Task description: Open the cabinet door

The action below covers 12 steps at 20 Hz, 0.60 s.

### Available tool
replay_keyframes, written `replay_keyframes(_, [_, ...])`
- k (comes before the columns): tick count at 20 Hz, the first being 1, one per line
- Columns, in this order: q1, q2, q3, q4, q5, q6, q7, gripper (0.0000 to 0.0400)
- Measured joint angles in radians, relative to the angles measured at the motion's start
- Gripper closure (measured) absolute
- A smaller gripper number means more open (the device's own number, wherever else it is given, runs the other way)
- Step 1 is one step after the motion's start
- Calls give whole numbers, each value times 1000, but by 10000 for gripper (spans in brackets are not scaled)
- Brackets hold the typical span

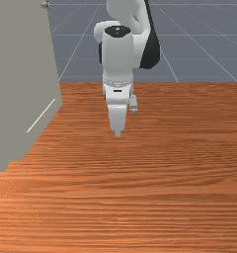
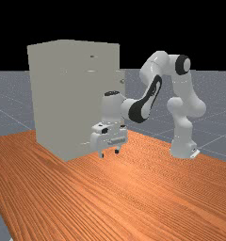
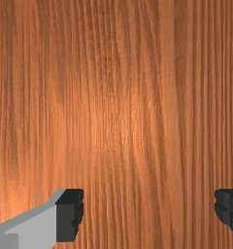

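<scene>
Table: an orange-brown wood top [image 1: 155, 197] with fine streaked grain, carrying the cabinet; the wrist view has its planks beneath the fingers [image 3: 69, 214].
Cabinet: a tall, upright box [image 2: 63, 99], matt grey-beige with flat sides and crisp edges, its long axis vertical. It stands to the front view's left of the gripper, and behind it in the far view.
Arm: the one Panda [image 2: 152, 94], so the only candidate for the job; smooth white shells, rounded joints, black bands. It reaches from the far view's right towards the cabinet.
Gripper: white and blocky [image 2: 109, 153], pointing down over the table beside the cabinet, apart from it. Its two dark-tipped fingers stand well apart with nothing between them.
Door: the narrow strip [image 2: 122, 92] jutting at the cabinet's far-view right edge is probably its side, so the front seems to face the arm's base. It looks closed, though the front itself is turned from sight.
Knob: small, grey, rounded, apparently metallic [image 1: 45, 4], by that front edge. It sits higher than the fingertips and nearer the arm's base.
Next move: probably up, back towards the base and to the front view's left, then a turn to meet the knob; cutting straight across could knock the cabinet's corner.
</scene>
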Motion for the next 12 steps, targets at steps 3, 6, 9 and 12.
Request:
replay_keyframes(3, [3,-6,-29,-19,-23,-33,50,0])
replay_keyframes(6, [54,-206,-52,-164,-1,-207,555,249])
replay_keyframes(9, [90,-314,-70,-194,91,-322,1188,365])
replay_keyframes(12, [80,-339,-86,-212,146,-348,1406,392])
